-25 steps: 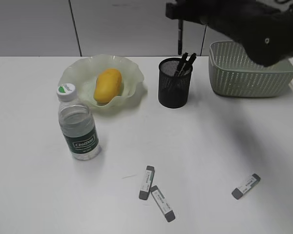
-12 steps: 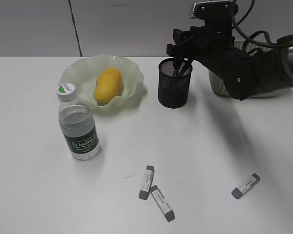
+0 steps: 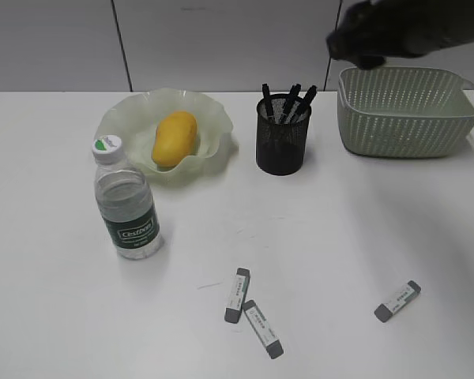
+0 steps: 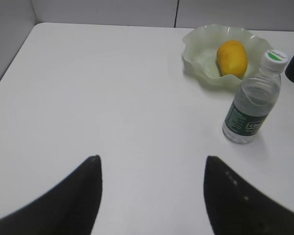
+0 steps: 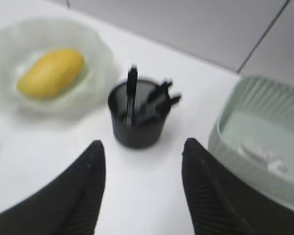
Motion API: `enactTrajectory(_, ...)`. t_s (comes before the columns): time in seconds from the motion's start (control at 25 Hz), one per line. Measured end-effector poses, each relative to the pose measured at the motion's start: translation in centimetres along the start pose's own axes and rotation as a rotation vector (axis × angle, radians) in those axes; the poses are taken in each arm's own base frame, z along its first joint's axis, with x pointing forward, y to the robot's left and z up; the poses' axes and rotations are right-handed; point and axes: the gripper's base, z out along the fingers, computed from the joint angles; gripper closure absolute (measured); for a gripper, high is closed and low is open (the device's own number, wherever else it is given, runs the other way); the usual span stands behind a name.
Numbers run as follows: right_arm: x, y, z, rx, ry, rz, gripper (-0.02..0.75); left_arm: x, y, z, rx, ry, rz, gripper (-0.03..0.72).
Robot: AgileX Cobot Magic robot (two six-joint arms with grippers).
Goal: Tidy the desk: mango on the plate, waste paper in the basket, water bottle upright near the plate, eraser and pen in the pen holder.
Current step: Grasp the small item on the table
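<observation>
The yellow mango lies in the pale-green ruffled plate. The water bottle stands upright on the white desk in front of the plate. The black mesh pen holder holds three black pens. Three grey-and-white erasers lie on the desk: two touching and one at the right. The basket holds the white waste paper. My right gripper is open and empty, high above the basket's left end; its arm is a blur. My left gripper is open and empty over bare desk.
A grey wall with panel seams runs behind the desk. In the left wrist view the desk's left edge is near. The mango, plate and bottle show at its upper right.
My right gripper went down to the pen holder, left a third pen in it, then rose up and to the right, open. Nothing else moved.
</observation>
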Motion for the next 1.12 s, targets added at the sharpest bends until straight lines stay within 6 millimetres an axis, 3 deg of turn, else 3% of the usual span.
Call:
enactTrajectory(0.16,3.7,0.3,-6.8,-0.013,0.269,-0.005,0.349,0.0,0.0,0.0,-0.001,0.000,0.000,0.201)
enactTrajectory(0.24,6.0,0.5,-10.4,-0.015,0.323,0.011,0.350,0.0,0.0,0.0,-0.001,0.000,0.000,0.201)
enactTrajectory(0.4,11.0,0.9,-17.0,-0.005,0.328,0.040,0.353,0.0,0.0,0.0,0.002,0.000,-0.001,0.201)
enactTrajectory(0.56,15.1,1.2,-21.7,0.003,0.230,0.047,0.353,-0.3,-0.4,0.3,0.033,0.015,0.007,0.207)
enactTrajectory(0.68,17.5,1.4,-24.4,0.010,0.103,0.047,0.353,-1.9,-1.6,1.1,0.130,0.037,0.085,0.211)
enactTrajectory(0.8,19.2,1.6,-26.0,0.017,-0.022,0.049,0.354,-4.1,-3.5,3.4,0.280,0.100,0.148,0.237)
enactTrajectory(0.96,20.5,1.7,-26.7,0.020,-0.129,0.074,0.354,-7.7,-5.8,7.4,0.451,0.136,0.153,0.321)
enactTrajectory(1.12,20.5,1.7,-26.6,0.021,-0.140,0.090,0.354,-11.6,-8.0,10.8,0.571,0.141,0.183,0.342)
